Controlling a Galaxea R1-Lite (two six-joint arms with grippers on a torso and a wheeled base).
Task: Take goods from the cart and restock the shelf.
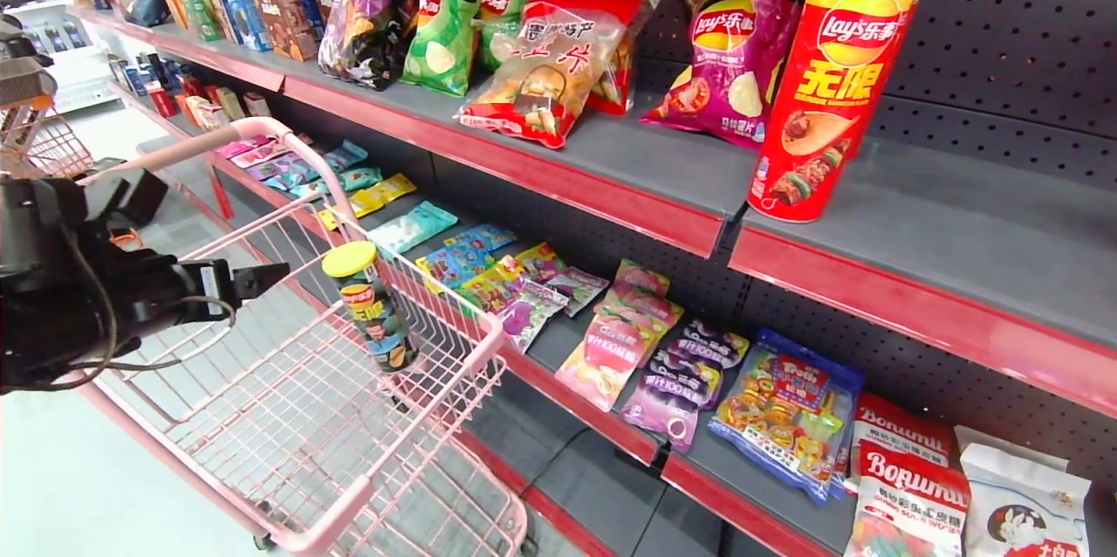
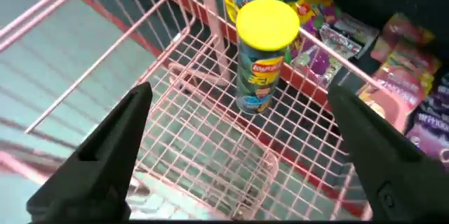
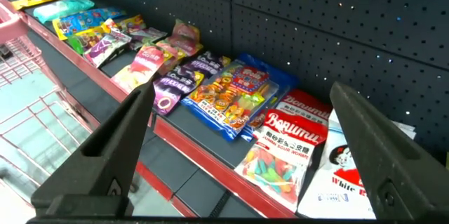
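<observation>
One can (image 1: 373,317) upright in cart (image 1: 349,509), lid (image 1: 349,258) up

The can (image 1: 371,308) stands in the cart (image 1: 349,509), left of the shelf (image 1: 611,199).

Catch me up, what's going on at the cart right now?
The left hand, open and holding nothing, hovers over the pink cart, lined up with the yellow-lidded chip can standing upright against its shelf-side wall. The right hand is open in front of the candy bags on the lower shelf. A tall red can stands on the upper shelf.
</observation>
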